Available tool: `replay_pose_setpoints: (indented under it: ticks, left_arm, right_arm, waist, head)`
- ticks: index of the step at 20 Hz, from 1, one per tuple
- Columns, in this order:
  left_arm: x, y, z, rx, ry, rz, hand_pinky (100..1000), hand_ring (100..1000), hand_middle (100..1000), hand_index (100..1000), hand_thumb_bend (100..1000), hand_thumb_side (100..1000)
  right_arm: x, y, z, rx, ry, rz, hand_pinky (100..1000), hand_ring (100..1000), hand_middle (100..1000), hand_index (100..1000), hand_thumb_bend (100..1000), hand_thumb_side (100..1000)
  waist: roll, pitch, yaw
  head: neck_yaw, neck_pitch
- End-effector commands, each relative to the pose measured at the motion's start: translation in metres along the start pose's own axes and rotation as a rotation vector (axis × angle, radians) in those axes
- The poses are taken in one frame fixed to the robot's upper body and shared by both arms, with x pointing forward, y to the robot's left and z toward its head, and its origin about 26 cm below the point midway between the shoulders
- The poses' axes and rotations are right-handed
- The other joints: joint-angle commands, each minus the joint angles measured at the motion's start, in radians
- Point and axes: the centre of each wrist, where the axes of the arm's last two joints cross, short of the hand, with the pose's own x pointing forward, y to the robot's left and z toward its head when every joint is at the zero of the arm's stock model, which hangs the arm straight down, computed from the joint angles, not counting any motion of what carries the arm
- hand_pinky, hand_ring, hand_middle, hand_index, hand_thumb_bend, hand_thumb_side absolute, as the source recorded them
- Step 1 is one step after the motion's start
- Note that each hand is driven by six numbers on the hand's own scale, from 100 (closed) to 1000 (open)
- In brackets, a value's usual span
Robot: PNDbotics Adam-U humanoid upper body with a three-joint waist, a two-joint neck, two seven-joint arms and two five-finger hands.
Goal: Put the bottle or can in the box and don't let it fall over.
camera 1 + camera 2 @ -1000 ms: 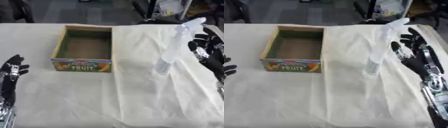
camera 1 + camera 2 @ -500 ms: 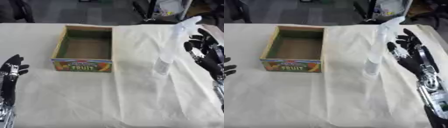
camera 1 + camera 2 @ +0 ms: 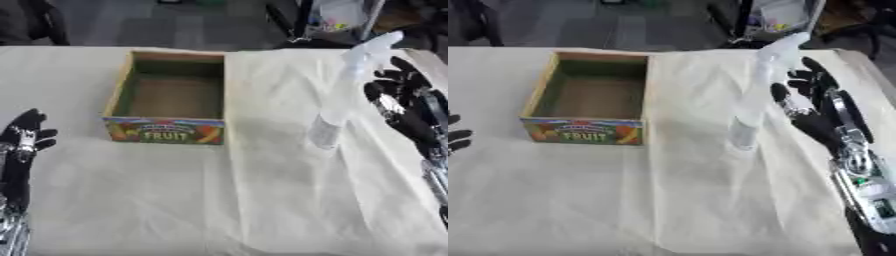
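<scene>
On the table [image 3: 262, 210] — covered in a cream cloth — the fruit box [image 3: 171, 98] sits upper left of centre, open top, nothing visible inside, "FRUIT" label on the near wall. Well to its right stands the spray bottle [image 3: 344, 95]: tall, thin, clear plastic, white trigger head up top, base on the cloth. It looks tilted, head leaning right toward the right hand [image 3: 811, 107].

Right hand is just beside the bottle, fingers spread and mostly straight, not curled round it; can't tell if any fingertip touches. Left hand [image 3: 23, 140] idles at the lower left edge, fingers relaxed and apart.

Handling call: bottle looks light, maybe near empty — small footprint, high head, so tippy. Plastic wall probably smooth and a bit squashy. Best hold is mid-body or just below the neck, around the barrel, not the trigger. Keep it upright on the carry, lower the base flat onto the box floor, release only once it's settled.
</scene>
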Motion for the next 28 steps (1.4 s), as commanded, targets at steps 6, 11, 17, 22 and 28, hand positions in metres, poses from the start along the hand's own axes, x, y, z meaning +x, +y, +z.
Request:
replay_pose_setpoints:
  ticks: [6, 11, 17, 22, 28]
  left_arm:
    - [0.007, 0.002, -0.002, -0.006, -0.028, -0.011, 762, 730, 797, 888, 390, 809]
    - [0.007, 0.002, -0.002, -0.007, -0.029, -0.011, 762, 731, 798, 888, 390, 809]
    - [0.007, 0.002, -0.002, -0.008, -0.029, -0.012, 762, 731, 798, 888, 392, 809]
    - [0.007, 0.002, -0.002, -0.008, -0.029, -0.012, 762, 732, 798, 888, 393, 810]
    - [0.007, 0.002, -0.002, -0.009, -0.028, -0.013, 762, 733, 799, 889, 392, 811]
  right_arm:
    - [0.003, -0.008, -0.006, 0.001, -0.007, 0.047, 942, 858, 822, 1000, 417, 531]
    - [0.006, -0.008, -0.009, 0.007, -0.014, 0.069, 945, 862, 829, 1000, 422, 530]
    - [0.008, -0.006, -0.012, 0.012, -0.012, 0.083, 943, 859, 831, 1000, 422, 528]
    - [0.010, -0.002, -0.014, 0.012, -0.015, 0.077, 941, 857, 831, 1000, 421, 528]
    - [0.013, 0.001, -0.017, 0.004, -0.017, 0.076, 940, 855, 833, 1000, 425, 522]
  waist:
    - [0.000, -0.008, 0.003]
    - [0.000, -0.008, 0.003]
    - [0.000, -0.008, 0.002]
    - [0.000, -0.008, 0.002]
    - [0.000, -0.008, 0.002]
  head:
    - [-0.003, 0.007]
    - [-0.004, 0.007]
    - [-0.004, 0.007]
    - [-0.006, 0.007]
    - [-0.007, 0.007]
